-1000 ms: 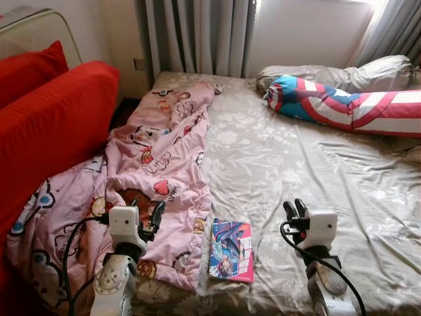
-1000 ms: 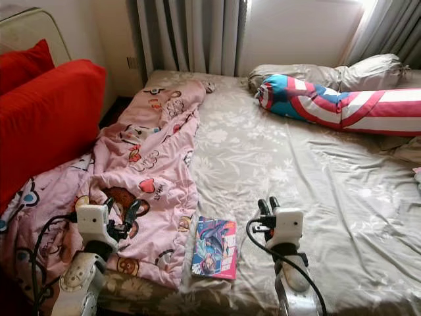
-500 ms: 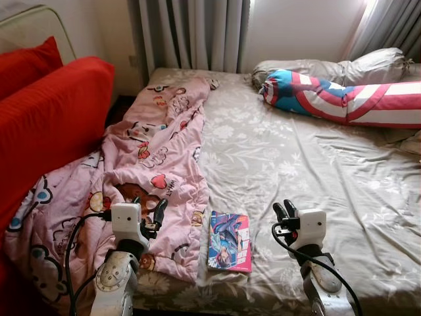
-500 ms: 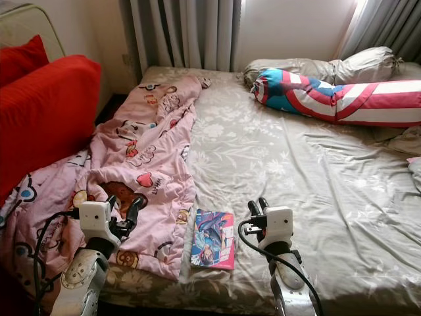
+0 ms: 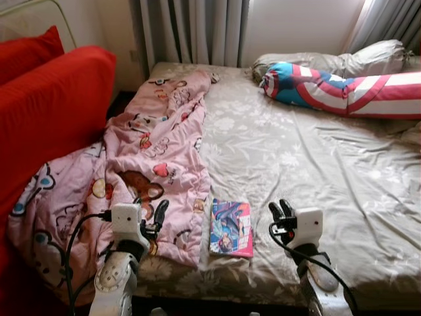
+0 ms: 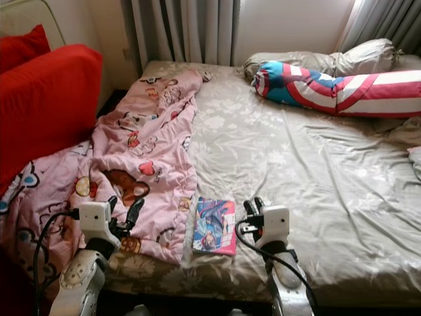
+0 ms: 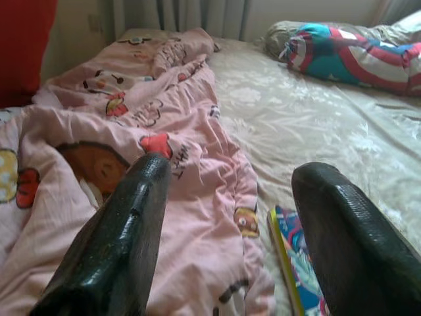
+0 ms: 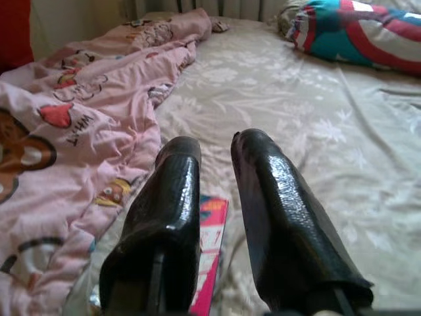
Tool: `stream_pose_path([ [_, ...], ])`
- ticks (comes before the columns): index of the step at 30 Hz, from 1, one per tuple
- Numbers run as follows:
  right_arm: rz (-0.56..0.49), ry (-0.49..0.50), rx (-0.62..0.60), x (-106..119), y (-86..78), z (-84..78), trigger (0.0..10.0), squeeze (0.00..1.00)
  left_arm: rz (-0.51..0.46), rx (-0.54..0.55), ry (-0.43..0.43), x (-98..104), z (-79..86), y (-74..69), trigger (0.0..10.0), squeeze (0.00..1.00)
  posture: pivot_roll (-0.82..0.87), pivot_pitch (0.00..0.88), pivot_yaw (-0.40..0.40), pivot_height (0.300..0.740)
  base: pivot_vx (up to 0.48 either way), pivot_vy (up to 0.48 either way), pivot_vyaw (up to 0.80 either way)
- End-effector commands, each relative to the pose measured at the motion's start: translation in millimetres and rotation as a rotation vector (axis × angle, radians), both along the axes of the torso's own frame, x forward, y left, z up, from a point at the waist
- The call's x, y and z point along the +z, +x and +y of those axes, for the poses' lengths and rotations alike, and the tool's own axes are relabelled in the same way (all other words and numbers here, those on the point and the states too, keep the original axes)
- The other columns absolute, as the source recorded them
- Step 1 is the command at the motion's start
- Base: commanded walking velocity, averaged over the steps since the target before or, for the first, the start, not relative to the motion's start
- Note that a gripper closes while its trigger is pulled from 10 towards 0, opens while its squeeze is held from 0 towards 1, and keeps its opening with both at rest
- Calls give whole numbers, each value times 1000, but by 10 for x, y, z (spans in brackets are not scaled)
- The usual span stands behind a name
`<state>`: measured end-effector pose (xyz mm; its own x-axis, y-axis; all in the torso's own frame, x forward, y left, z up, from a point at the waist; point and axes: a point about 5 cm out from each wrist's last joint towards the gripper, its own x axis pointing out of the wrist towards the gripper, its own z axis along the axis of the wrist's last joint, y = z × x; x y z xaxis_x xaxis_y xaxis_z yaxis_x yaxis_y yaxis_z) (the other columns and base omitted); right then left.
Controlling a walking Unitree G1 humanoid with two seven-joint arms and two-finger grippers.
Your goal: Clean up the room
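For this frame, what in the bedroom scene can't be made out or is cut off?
- Colourful illustrated book: cover lettering too small to read in the eye views; in the right wrist view the right gripper hides most of it.
- Star-and-stripe bolster pillow: far end cut off by the right edge of both eye views.
- Pink cartoon blanket: near corner hidden behind the left gripper; whatever lies under it is covered.
- Red sofa: cut by the left edge.

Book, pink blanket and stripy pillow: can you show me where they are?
book (image 5: 231, 228), left eye view, middle of its cover.
pink blanket (image 5: 152, 145), left eye view, its middle folds.
stripy pillow (image 6: 329, 85), right eye view, its red and white stripes.
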<state>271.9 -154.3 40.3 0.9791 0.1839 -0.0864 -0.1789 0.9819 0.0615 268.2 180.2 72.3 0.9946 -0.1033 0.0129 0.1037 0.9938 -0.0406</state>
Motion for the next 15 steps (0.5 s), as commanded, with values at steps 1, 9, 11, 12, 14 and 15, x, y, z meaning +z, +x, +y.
stream_pose_path([
  [1, -2, 16, -6, 5, -8, -2, 10000, 0, 9, -9, 9, 1, -24, -18, 10000, 0, -79, 59, -40, 610, 0, 0, 0],
  [9, -11, 29, -1, 31, 3, 11, 10000, 0, 10, -12, 5, 2, -36, -22, 10000, 0, -70, 48, -44, 610, 0, 0, 0],
  [11, -8, 31, 2, 26, 2, 24, 10000, 0, 7, -12, 7, 9, -35, -19, 10000, 0, -69, 48, -44, 610, 0, 0, 0],
  [12, -4, 33, 4, 17, -1, 30, 10000, 0, 7, -11, 6, 11, -35, -18, 10000, 0, -69, 48, -45, 610, 0, 0, 0],
  [14, 0, 36, 7, 4, -6, 37, 10000, 0, 7, -11, 6, 13, -34, -15, 10000, 0, -68, 50, -46, 610, 0, 0, 0],
  [15, 2, 40, 8, 2, -5, 41, 10000, 0, 8, -10, 6, 14, -33, -13, 10000, 0, -69, 53, -46, 610, 0, 0, 0],
])
